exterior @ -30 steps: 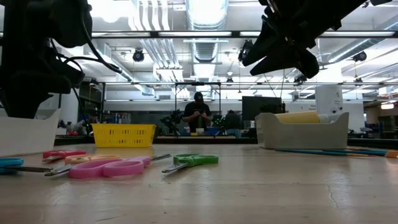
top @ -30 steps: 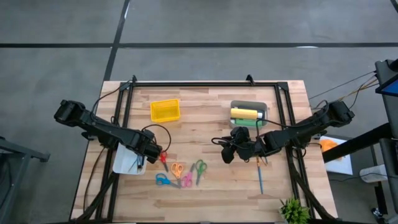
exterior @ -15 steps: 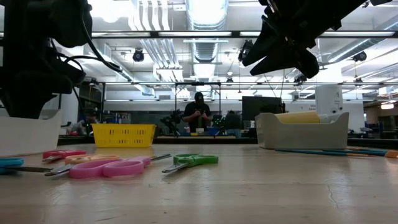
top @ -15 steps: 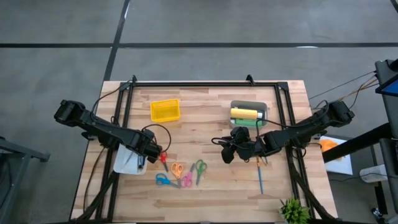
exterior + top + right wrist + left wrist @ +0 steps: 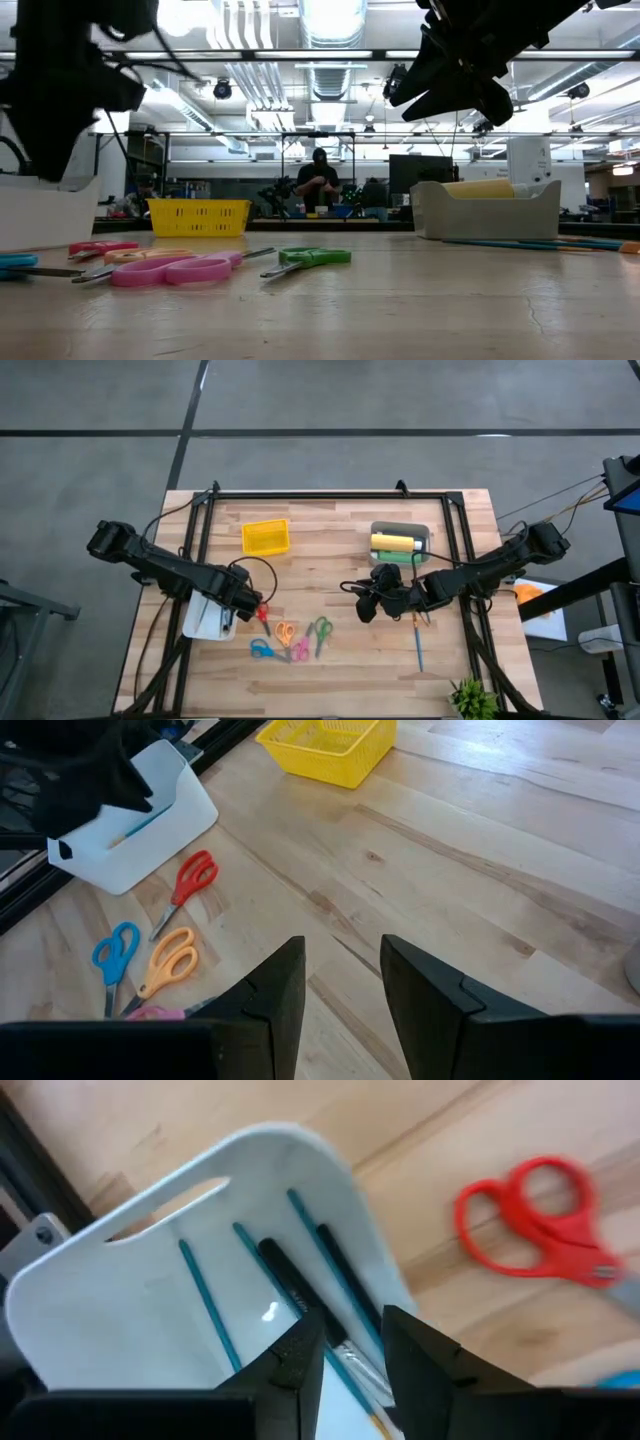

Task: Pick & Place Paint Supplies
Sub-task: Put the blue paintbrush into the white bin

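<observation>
Left jaws: the left gripper [image 5: 350,1355] hangs over the white bin [image 5: 120,1295] with its fingers parted and nothing between them; teal and black brushes [image 5: 300,1285] lie loose inside the bin just past the fingertips.
Right jaws: the right gripper [image 5: 340,982] hovers mid-table, fingers apart and empty, over bare wood.
Supplies placed: a yellow paint bottle [image 5: 394,542] and a green one [image 5: 400,557] lie in the grey tray [image 5: 424,529].
Supplies left out: a teal brush [image 5: 418,648] lies on the table [image 5: 340,520] near the right gripper, with a short orange stick [image 5: 423,618] just beside it.
Bystanders: red scissors [image 5: 540,1220] lie just beside the white bin; orange, blue, pink and green scissors [image 5: 320,634] sit nearby; the yellow basket [image 5: 265,537] stands apart.
Risk, left: lifting out crooked could snag a brush shaft or nudge the light bin.
Risk, right: the thin teal brush lies flat on wood, so a shallow pinch may roll it away.
</observation>
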Robot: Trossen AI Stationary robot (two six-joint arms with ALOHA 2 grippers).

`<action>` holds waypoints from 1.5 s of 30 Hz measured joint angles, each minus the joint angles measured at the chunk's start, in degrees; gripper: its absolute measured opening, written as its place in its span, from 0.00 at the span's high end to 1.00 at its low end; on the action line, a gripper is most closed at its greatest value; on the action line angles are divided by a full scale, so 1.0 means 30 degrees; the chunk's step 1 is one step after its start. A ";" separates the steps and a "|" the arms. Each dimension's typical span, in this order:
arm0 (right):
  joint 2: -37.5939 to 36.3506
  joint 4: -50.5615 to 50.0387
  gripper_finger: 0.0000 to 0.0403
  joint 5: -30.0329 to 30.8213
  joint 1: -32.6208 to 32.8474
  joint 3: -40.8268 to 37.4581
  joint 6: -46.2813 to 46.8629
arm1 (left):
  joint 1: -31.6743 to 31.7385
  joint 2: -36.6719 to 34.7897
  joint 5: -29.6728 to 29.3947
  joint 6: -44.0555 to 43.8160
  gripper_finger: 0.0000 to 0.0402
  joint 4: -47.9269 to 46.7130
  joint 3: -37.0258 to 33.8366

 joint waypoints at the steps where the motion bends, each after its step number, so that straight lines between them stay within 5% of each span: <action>1: 0.0000 0.0000 0.68 0.0000 0.0000 0.0004 -0.0012 | 0.0000 0.0000 -0.0136 0.0044 0.74 -0.0099 0.0372; 6: 0.0000 0.0000 0.68 0.0000 0.0001 0.0004 -0.0002 | 0.0000 0.0000 -0.1469 0.0038 0.74 -0.0085 0.2040; 13: 0.0000 0.0000 0.68 0.0000 0.0004 0.0004 0.0003 | 0.0000 0.0000 -0.7035 0.0321 0.74 0.2762 0.3052; 20: 0.0000 0.0000 0.68 0.0000 0.0002 0.0004 0.0000 | 0.0021 0.0044 -1.2018 0.8430 0.74 1.1417 0.1558; 25: 0.0000 0.0000 0.68 0.0000 0.0007 0.0004 0.0007 | 0.0058 0.0044 -1.1219 1.4668 0.74 1.7998 -0.0377; 30: 0.0000 0.0000 0.68 0.0000 0.0000 0.0004 0.0007 | 0.0108 0.0044 -1.0955 1.6835 0.74 2.2592 -0.2363; 45: 0.0000 0.0000 0.68 0.0000 0.0004 0.0004 -0.0036 | 0.0109 0.0015 -0.9492 1.9486 0.74 2.4306 -0.2878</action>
